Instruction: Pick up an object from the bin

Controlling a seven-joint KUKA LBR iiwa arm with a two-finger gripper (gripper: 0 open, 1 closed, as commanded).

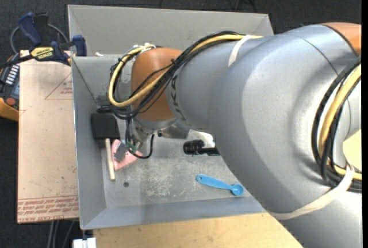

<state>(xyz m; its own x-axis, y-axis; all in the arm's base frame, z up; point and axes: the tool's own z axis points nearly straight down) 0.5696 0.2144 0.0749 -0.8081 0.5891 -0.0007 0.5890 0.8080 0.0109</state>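
though its state is unclear, the claw sits over a pink scrap.

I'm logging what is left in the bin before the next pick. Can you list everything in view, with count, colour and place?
Bin: one, grey metal, middle of the view.
Spoon: one, blue, on the floor near the front wall.
Stick: one, pale wood, along the left wall.
Pink thing: one, kind unclear, beside the stick, under the gripper.
Black thing: one, mid-floor, partly hidden by the arm.
White thing: one, just behind the black thing.
Gripper: one, dark, over the pink thing.
Arm: one, silver-grey with orange cover and yellow cables, reaching in from the right.
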